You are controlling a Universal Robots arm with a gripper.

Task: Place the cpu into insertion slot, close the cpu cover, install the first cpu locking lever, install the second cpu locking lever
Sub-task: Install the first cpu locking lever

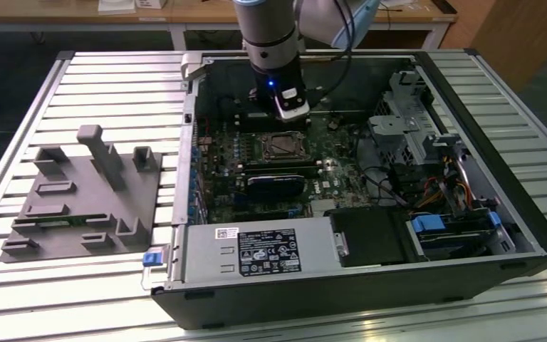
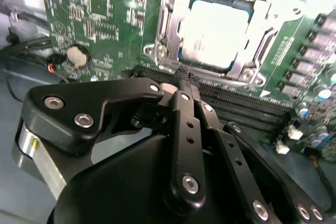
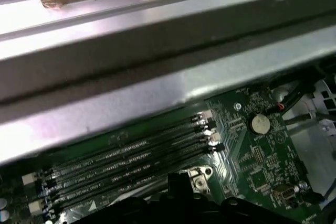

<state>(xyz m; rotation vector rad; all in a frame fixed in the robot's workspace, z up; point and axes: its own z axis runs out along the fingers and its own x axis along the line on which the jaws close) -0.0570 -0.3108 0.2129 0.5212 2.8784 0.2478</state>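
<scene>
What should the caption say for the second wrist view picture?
The end effector, its fingers together, hovers beside the insertion slot, where the cpu sits under the closed cpu cover.

arm (image 1: 271, 43): vertical, pointing down | gripper (image 2: 185, 80): jaws closed, empty

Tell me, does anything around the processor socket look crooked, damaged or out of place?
Nothing stands out. In the second wrist view the cpu sits flat and square in the insertion slot, framed by the cpu cover. The end effector hangs beside the socket, fingers together, holding nothing.
</scene>
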